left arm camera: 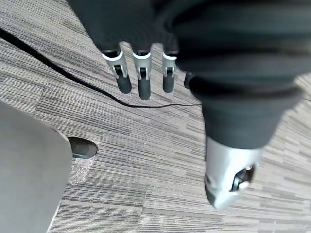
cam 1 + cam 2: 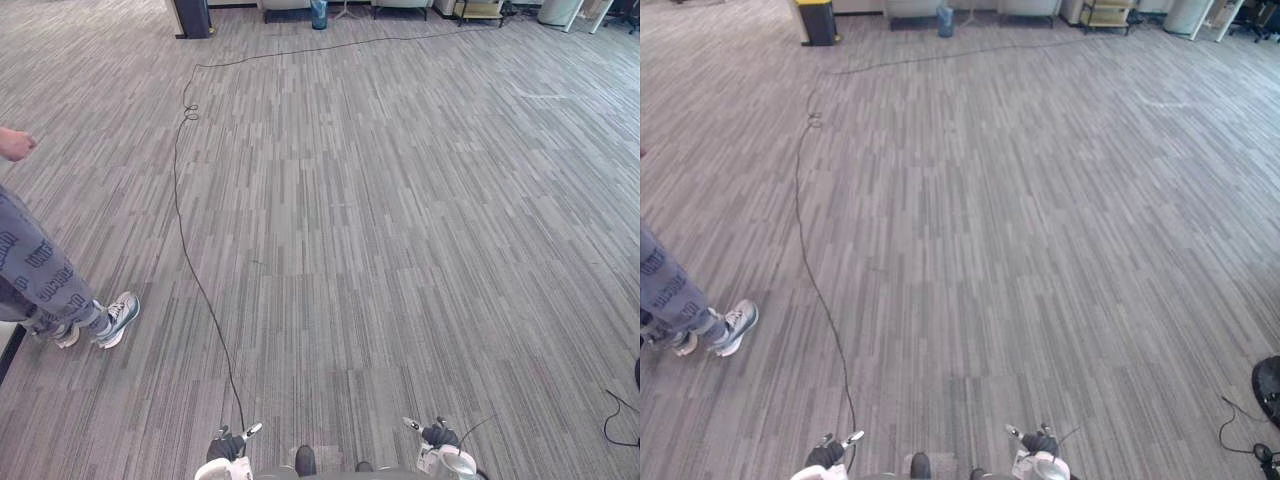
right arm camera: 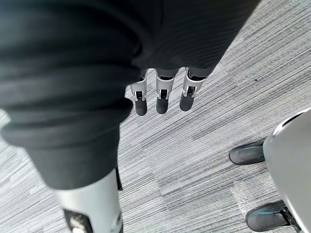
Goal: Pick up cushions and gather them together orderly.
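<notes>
Cushions: their place cannot be told from these views, and nothing is held in either robot hand.
Left robot hand [image 1: 144,80]: released; in the left wrist view the dark-tipped fingers are seen hanging straight and relaxed above the carpet, touching nothing. In the left eye view it is seen low at the bottom edge, left of centre.
Right robot hand [image 3: 163,94]: released as well; in the right wrist view its fingers are seen extended in a row over the bare carpet, with nothing grasped. In the eye views it is found at the bottom edge, right of centre.
Floor [image 2: 400,250]: a wide stretch of carpet is laid in grey tiles, each streaked with fine lighter and darker lines, the direction of the streaks staying the same from tile to tile.
Person: grey patterned trouser legs [image 2: 35,270] and grey-and-white sneakers [image 2: 118,318] are seen at the left edge, with a hand [image 2: 14,144] held out above them.
Far end of room: a dark container with a yellow top [image 2: 818,20] is stood at the left, a blue bin [image 2: 319,12] near the middle, and a shelved trolley [image 2: 480,10] further right.
Right edge: a dark rounded object [image 2: 1268,390] is partly seen on the carpet; what it is cannot be told.
</notes>
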Controlling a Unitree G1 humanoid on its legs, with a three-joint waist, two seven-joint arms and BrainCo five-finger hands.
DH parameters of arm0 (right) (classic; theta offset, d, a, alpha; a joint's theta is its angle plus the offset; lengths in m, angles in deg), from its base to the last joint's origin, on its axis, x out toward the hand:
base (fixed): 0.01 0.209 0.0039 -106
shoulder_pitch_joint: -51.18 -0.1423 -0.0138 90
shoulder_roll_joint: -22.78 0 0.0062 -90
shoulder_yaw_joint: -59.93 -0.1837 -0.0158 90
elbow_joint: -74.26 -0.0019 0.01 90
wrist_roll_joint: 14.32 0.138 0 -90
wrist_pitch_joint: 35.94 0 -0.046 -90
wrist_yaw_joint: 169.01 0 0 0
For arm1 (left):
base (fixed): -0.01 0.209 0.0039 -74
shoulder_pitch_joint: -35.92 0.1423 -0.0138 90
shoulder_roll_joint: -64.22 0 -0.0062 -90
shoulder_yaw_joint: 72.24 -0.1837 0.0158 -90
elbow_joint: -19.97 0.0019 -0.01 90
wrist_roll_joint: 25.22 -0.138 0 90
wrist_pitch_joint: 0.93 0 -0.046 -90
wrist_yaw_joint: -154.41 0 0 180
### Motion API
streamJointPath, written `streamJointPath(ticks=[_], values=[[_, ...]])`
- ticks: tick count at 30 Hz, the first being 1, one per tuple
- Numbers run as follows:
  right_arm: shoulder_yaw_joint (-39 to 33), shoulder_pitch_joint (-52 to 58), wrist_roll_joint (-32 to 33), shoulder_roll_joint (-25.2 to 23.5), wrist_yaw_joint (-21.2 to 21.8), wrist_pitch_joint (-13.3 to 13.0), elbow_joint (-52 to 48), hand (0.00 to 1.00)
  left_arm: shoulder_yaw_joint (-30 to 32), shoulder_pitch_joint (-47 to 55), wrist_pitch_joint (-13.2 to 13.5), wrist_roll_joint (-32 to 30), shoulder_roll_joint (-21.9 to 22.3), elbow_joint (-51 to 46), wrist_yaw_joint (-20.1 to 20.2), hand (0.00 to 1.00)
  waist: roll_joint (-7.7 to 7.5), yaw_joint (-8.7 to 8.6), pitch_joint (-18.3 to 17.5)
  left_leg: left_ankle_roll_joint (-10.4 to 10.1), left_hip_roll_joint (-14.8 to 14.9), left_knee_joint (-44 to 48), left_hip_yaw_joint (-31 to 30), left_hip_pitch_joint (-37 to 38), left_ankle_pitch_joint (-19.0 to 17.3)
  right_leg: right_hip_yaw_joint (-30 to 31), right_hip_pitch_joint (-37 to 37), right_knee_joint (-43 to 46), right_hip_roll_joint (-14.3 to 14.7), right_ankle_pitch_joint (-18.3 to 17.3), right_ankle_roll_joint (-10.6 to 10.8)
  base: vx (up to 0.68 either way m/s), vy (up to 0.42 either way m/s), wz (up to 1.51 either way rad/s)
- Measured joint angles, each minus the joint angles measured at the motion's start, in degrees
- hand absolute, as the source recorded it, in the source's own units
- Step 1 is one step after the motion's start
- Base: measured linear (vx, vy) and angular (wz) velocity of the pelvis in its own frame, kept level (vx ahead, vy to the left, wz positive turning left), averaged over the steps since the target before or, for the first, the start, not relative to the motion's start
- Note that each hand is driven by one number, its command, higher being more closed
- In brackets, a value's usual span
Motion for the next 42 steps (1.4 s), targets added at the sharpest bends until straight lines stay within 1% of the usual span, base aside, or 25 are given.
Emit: streamJointPath(ticks=[11,17,19,20,21,22,23,24,25,26,27,28,29,30,32,33,34,35,36,37,38,39,40,41,42], values=[[-0.1,-0.3,-0.1,0.3,0.5,0.1,1.6,0.00,-0.1,-0.4,-0.3,-2.1,-0.1,0.2,0.6,0.00,-0.20,0.01,0.0,-0.1,0.0,0.0,0.3,0.1,-0.1,0.3,0.2,-0.3,0.0,0.0,0.0,0.00,0.000,0.00],[-0.1,0.0,-0.2,0.3,0.8,0.4,1.7,0.00,-0.2,-0.9,-0.3,-2.1,-0.7,0.6,1.1,0.00,-0.76,0.01,0.4,-0.1,0.1,0.0,0.3,0.0,-0.1,0.3,0.1,-0.3,0.1,0.0,-0.1,0.00,0.000,0.00],[-0.1,0.1,-0.2,0.3,0.8,0.6,1.7,0.00,-0.1,-0.9,-0.3,-2.1,-0.7,0.6,1.1,0.00,-0.77,0.01,0.5,-0.3,0.1,0.0,0.3,-0.1,-0.2,0.2,-0.3,0.4,0.1,-0.4,-0.4,0.00,0.000,0.00],[-0.2,0.1,-0.2,0.3,0.8,0.6,1.6,0.00,0.0,-0.9,-0.4,-2.1,-0.7,0.4,1.1,0.00,-0.76,0.08,0.8,-1.0,0.2,0.1,0.4,-0.5,-0.8,0.1,-0.5,1.2,0.1,-0.9,-0.4,0.00,0.000,0.00],[-0.5,0.4,-0.2,0.2,0.8,0.6,1.4,0.00,0.0,-0.9,-0.6,-2.1,-0.7,0.0,1.1,0.00,-0.80,0.23,0.7,-0.9,0.4,0.7,1.0,-1.0,-1.5,-0.1,-1.4,2.4,0.0,-1.8,-0.7,-0.01,-0.026,0.13],[-1.3,0.7,-0.2,-0.1,0.8,0.6,0.9,0.00,1.1,-1.0,-1.1,-2.1,-0.8,-0.8,1.2,0.00,-1.33,0.29,0.9,-0.7,1.0,5.8,3.3,-4.1,-4.5,-0.7,-3.0,4.5,-0.6,-2.9,-0.9,0.00,-0.088,0.36],[-2.0,1.2,-0.2,-0.5,0.8,0.7,-1.0,0.00,2.8,-1.5,-1.3,-2.0,-0.5,-1.9,1.2,0.00,-1.20,0.29,1.8,-1.4,4.1,17.4,8.2,-9.2,-9.6,-1.9,-4.0,6.6,-0.8,-4.3,-1.1,0.02,-0.078,0.40],[-2.2,1.4,-0.1,-0.3,0.8,0.6,-1.3,0.00,3.5,-1.6,-1.3,-2.1,-0.1,-2.1,1.2,0.00,-0.98,0.29,2.0,-1.1,5.5,21.0,9.4,-10.7,-10.8,-2.1,-4.4,7.4,-0.5,-4.8,-1.3,-0.01,-0.075,0.34],[-2.1,2.2,-0.2,0.3,0.8,0.8,-2.1,0.00,5.2,-2.0,-1.3,-2.0,0.6,-3.1,1.2,0.00,0.08,0.82,2.7,-0.4,8.5,30.9,11.2,-14.9,-14.2,-2.4,-5.1,9.4,0.5,-6.3,-1.5,-0.02,-0.006,0.13],[-2.0,2.3,-0.2,0.4,0.8,0.8,-2.5,0.00,5.9,-2.3,-1.4,-1.9,0.9,-3.4,1.2,0.00,0.23,1.02,2.8,-0.2,9.7,35.1,11.4,-16.6,-14.8,-2.5,-5.2,10.2,0.8,-6.9,-1.6,0.06,0.024,0.05],[-1.4,2.1,-0.2,0.3,0.7,0.8,-3.1,0.00,6.7,-2.5,-1.3,-1.7,1.0,-4.6,1.2,0.00,-0.08,1.90,3.2,-0.5,12.4,46.3,11.9,-22.1,-15.3,-2.3,-4.0,10.1,1.1,-8.4,-2.9,0.11,0.056,-0.01],[-1.0,2.1,-0.2,0.3,0.5,0.9,-3.1,0.00,6.7,-2.5,-1.3,-1.7,1.1,-5.3,1.2,0.00,-0.37,2.27,3.5,-0.8,13.3,48.0,12.2,-23.1,-16.4,-2.2,-3.2,10.0,1.1,-8.8,-2.9,0.20,0.083,-0.02],[-0.9,2.1,-0.2,0.3,0.4,0.9,-3.1,0.00,6.7,-2.5,-1.3,-1.7,1.1,-5.6,1.2,0.00,-0.32,2.24,3.6,-1.0,13.6,47.9,12.5,-23.9,-17.1,-2.1,-2.5,9.7,1.0,-9.2,-2.8,0.16,0.075,0.06],[-0.8,2.1,-0.3,0.3,0.3,1.2,-3.1,0.00,6.7,-2.5,-1.2,-1.6,1.1,-5.8,1.2,0.00,-0.38,2.33,3.5,-1.4,13.8,45.1,12.7,-25.5,-17.2,-2.0,-1.4,8.8,0.4,-9.8,-2.1,0.29,0.162,0.04],[-0.6,2.0,-0.6,0.4,0.3,1.3,-3.1,0.00,6.6,-2.5,-0.8,-1.6,1.6,-7.0,1.3,0.00,-0.69,3.50,3.5,-2.0,13.0,36.3,13.9,-28.1,-14.3,-1.4,-0.9,8.0,-1.7,-10.7,-0.9,0.30,0.226,-0.18],[-0.4,1.7,-0.6,0.5,0.3,1.4,-2.8,0.00,6.6,-2.5,-0.6,-1.4,1.9,-7.7,1.4,0.00,-0.86,4.08,3.4,-2.1,12.2,31.1,13.8,-29.1,-8.7,-0.4,-1.0,7.5,-3.3,-11.7,0.5,0.28,0.230,-0.38],[-0.2,1.7,-0.6,0.5,0.3,1.4,-2.9,0.00,6.6,-2.4,-0.3,-1.5,2.0,-7.8,1.3,0.00,-0.93,4.35,3.3,-1.4,12.0,31.5,14.5,-29.2,-6.3,0.2,-0.4,6.6,-4.1,-12.2,0.6,0.44,0.332,-0.43],[-0.2,1.6,-0.7,0.2,0.3,1.4,-2.9,0.00,6.6,-2.4,-0.1,-1.6,2.0,-7.9,1.4,0.00,-1.87,4.77,2.6,0.8,10.8,32.8,16.0,-29.4,-8.1,0.9,0.1,5.6,-5.9,-12.9,0.6,0.44,0.275,-0.41],[-0.2,2.1,-1.2,-0.6,0.4,1.5,-2.9,0.00,6.7,-2.4,-0.1,-1.9,1.7,-8.0,1.4,0.00,-2.57,5.07,1.6,1.1,10.3,34.0,17.4,-29.8,-10.8,1.3,-0.2,7.0,-7.0,-12.2,0.3,0.73,0.381,-0.42],[-0.2,2.1,-1.7,-1.6,0.5,1.3,-3.2,0.00,6.7,-2.5,-0.1,-2.1,1.6,-7.9,1.3,0.00,-3.23,5.14,1.1,2.3,9.8,35.2,18.2,-29.7,-12.7,1.4,-2.3,11.0,-8.4,-10.8,2.5,0.72,0.348,-0.29],[-0.6,2.1,-1.6,-1.9,0.5,1.1,-3.5,0.00,6.3,-2.8,-0.4,-3.0,1.0,-7.1,1.1,0.00,-3.57,5.09,1.0,3.2,8.9,35.4,18.5,-27.6,-14.7,1.6,-4.1,18.6,-9.7,-9.6,4.7,0.71,0.346,-0.11],[-1.1,2.2,-1.6,-1.9,0.5,1.2,-3.7,0.00,5.5,-3.2,-0.5,-3.2,0.6,-6.4,1.0,0.00,-3.64,5.06,1.0,3.5,8.5,35.3,18.4,-26.2,-15.5,1.8,-5.4,23.8,-10.3,-8.7,5.9,0.45,0.226,0.09],[-1.6,2.5,-1.6,-2.0,0.5,1.2,-4.5,0.00,3.7,-3.8,-1.1,-3.4,-0.2,-5.2,1.0,0.00,-3.76,4.93,1.5,3.5,7.6,34.4,18.2,-21.9,-17.1,3.7,-9.5,37.8,-11.0,-5.4,8.3,0.53,0.208,0.14],[-1.7,2.7,-1.6,-2.0,0.5,0.6,-5.5,0.00,2.7,-4.2,-1.5,-4.2,-0.6,-4.2,0.9,0.00,-3.52,4.69,2.3,3.1,7.1,33.1,17.6,-16.9,-18.7,4.6,-13.3,52.8,-10.7,-3.5,9.0,0.50,0.172,0.14],[-1.7,2.7,-1.6,-1.9,0.5,0.5,-5.8,0.00,2.1,-4.3,-1.6,-4.3,-0.7,-3.9,0.9,0.00,-3.06,4.40,2.5,3.0,7.0,32.3,17.2,-14.6,-19.2,4.5,-15.3,58.4,-10.3,-3.6,8.8,0.55,0.147,0.20]])
